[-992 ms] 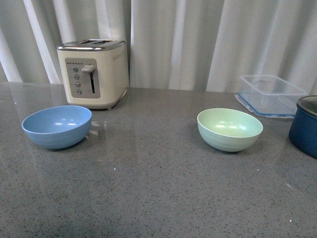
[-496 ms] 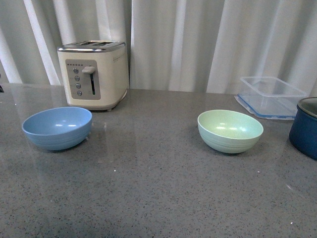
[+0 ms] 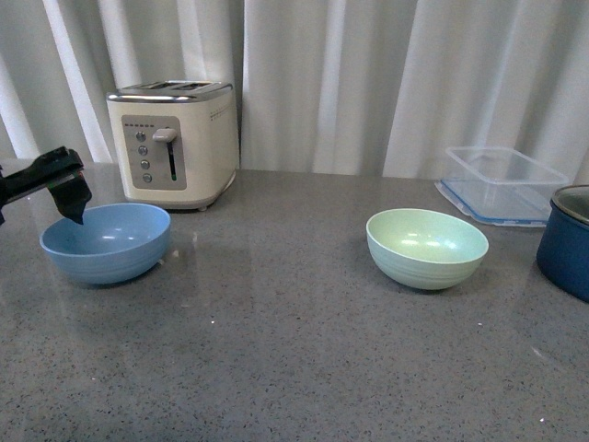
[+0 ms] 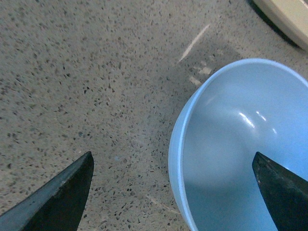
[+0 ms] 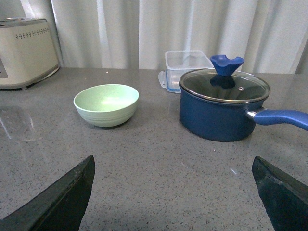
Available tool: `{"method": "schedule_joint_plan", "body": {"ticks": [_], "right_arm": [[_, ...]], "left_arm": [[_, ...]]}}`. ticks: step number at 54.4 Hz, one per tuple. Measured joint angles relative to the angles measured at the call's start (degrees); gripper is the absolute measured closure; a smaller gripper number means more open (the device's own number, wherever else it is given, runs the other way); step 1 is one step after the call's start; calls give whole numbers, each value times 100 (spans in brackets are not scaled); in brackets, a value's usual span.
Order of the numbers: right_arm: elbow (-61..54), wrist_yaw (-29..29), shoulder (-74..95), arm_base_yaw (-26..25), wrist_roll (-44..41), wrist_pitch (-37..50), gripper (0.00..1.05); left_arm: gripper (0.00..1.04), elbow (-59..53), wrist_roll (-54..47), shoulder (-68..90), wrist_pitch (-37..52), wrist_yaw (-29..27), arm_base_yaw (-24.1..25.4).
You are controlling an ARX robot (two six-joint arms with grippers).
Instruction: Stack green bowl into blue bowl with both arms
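Observation:
The blue bowl (image 3: 106, 241) stands upright at the left of the grey counter, the green bowl (image 3: 427, 247) at the right, well apart. My left gripper (image 3: 74, 207) hangs open over the blue bowl's near-left rim. In the left wrist view the blue bowl (image 4: 240, 144) fills one side, and the left gripper (image 4: 172, 159) straddles its rim, one finger over the counter and one over the bowl's inside, touching nothing. My right gripper (image 5: 173, 163) is open above bare counter, with the green bowl (image 5: 106, 103) some way ahead of it. The front view does not show the right arm.
A cream toaster (image 3: 173, 138) stands just behind the blue bowl. A clear plastic container (image 3: 502, 180) and a dark navy pot (image 3: 566, 239) with a glass lid (image 5: 224, 85) sit right of the green bowl. White curtains close off the back.
My left gripper has come into the front view from the left edge and now hangs over the blue bowl's rim. Both bowls stay where they were.

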State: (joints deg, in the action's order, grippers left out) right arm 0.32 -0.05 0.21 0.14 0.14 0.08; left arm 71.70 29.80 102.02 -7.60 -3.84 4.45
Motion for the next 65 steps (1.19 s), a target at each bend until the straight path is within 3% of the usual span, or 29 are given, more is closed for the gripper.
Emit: {"method": "schedule_joint_plan", "body": {"ticks": [21, 32, 48, 65], "right_arm": [[0, 0, 0, 0, 0, 0, 10], [0, 0, 0, 0, 0, 2, 10], [0, 0, 0, 0, 0, 0, 10], [0, 0, 0, 0, 0, 0, 10]], "left_arm": [[7, 313, 92, 575, -118, -70, -87], [37, 437, 83, 697, -160, -114, -87], [98, 485, 74, 675, -197, -48, -153], [100, 680, 77, 323, -306, 4, -726]]}}
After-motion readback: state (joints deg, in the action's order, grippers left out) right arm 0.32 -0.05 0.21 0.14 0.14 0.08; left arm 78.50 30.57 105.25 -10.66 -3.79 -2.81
